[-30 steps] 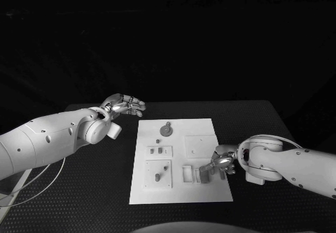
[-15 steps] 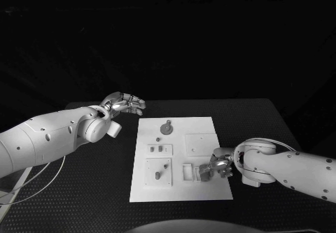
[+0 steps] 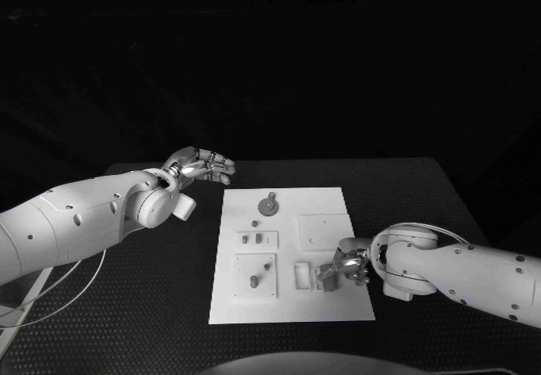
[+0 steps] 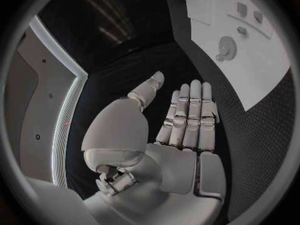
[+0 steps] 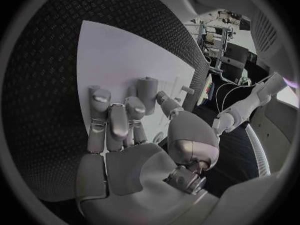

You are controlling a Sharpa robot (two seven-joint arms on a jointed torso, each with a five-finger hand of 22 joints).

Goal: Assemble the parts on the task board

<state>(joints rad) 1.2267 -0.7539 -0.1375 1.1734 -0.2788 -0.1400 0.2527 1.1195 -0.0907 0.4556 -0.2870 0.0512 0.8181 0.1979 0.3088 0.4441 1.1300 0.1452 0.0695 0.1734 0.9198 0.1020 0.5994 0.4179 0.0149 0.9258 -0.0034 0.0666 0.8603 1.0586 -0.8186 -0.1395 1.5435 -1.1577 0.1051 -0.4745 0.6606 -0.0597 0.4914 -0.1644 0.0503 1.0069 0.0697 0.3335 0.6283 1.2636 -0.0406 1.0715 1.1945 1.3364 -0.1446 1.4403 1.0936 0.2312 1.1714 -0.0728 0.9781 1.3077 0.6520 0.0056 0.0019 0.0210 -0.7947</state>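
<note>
White task board [image 3: 321, 308] flat at centre of black tabletop [image 3: 147, 305], small grey parts [image 3: 267, 206] scattered across it. Right hand [image 3: 344, 267] low over board's near right area, fingers curled around a small upright part [image 5: 147, 94]. Left hand [image 3: 201, 167] off board's far left corner, fingers straight, holding nothing.
</note>
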